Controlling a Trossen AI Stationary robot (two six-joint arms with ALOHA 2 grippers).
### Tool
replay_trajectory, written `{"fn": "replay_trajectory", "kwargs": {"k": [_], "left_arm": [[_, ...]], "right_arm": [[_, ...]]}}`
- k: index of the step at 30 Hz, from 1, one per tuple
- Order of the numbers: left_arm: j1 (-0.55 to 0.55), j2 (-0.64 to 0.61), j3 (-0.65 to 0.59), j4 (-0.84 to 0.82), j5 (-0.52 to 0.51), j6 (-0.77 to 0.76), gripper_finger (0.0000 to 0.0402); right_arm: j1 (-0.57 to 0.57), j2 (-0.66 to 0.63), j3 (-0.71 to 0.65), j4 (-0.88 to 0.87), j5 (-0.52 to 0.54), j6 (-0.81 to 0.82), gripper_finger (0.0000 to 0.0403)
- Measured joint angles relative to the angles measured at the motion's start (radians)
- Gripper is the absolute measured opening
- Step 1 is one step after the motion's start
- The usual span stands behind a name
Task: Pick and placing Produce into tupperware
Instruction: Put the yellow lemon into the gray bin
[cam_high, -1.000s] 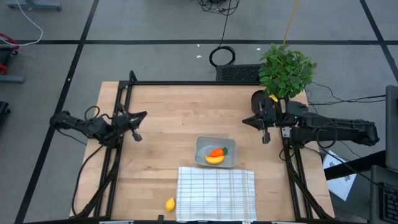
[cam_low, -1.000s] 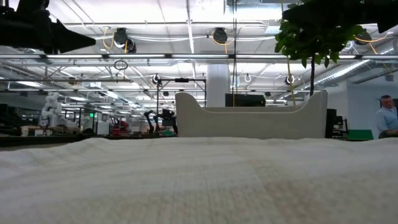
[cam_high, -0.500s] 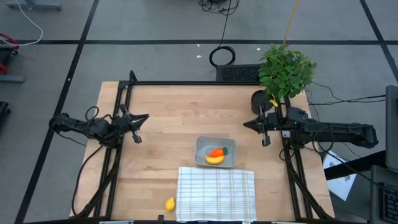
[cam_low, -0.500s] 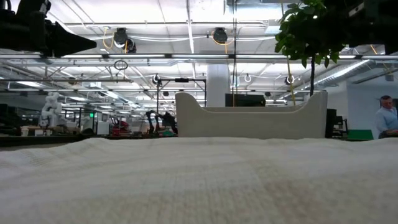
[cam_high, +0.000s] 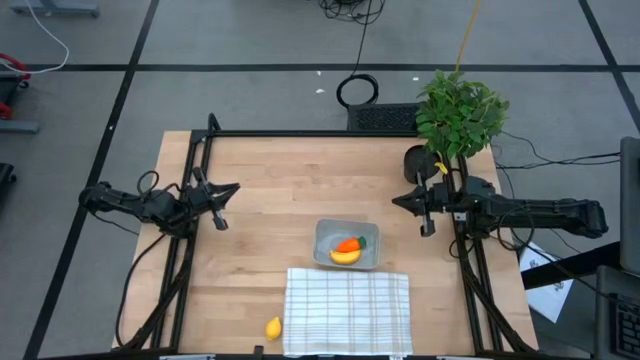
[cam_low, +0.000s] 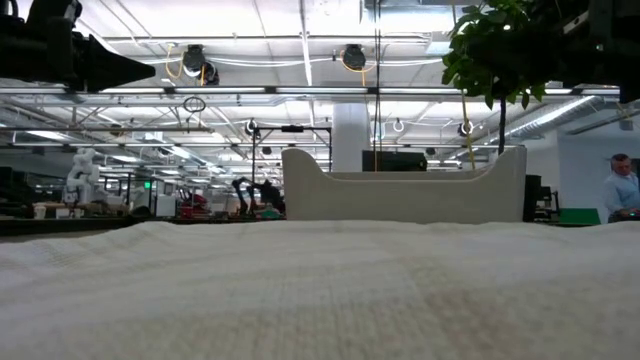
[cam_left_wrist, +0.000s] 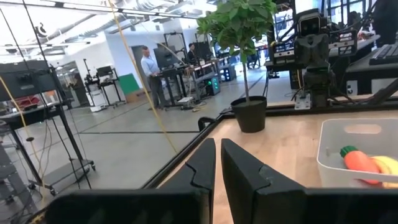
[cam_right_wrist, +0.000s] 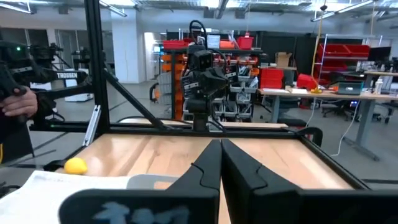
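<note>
Carrot (cam_high: 347, 244) and banana (cam_high: 345, 256) sit in the tub (cam_high: 325, 240) mid-table; lemon (cam_high: 273, 328) lies loose near the front edge, beside the cloth (cam_high: 348, 310). Left claw (cam_high: 222, 206) and right claw (cam_high: 424, 210) clenched, empty, parked at the side edges — likely idle before the lemon pick.

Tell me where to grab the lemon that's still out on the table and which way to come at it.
Grip the lemon across its short middle, coming straight down from above. It lies alone on bare wood near the front edge, just left of the cloth, so one finger should drop between lemon and cloth edge. The left gripper looks nearer; its fingers are shut, so it would have to open first.
</note>
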Motion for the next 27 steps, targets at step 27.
{"fn": "replay_trajectory", "kwargs": {"k": [27], "left_arm": [[-0.002, 0.088, 0.000, 0.043, 0.319, -0.024, 0.0031]], "right_arm": [[0.000, 0.000, 0.000, -0.006, 0.000, -0.049, 0.0000]]}}
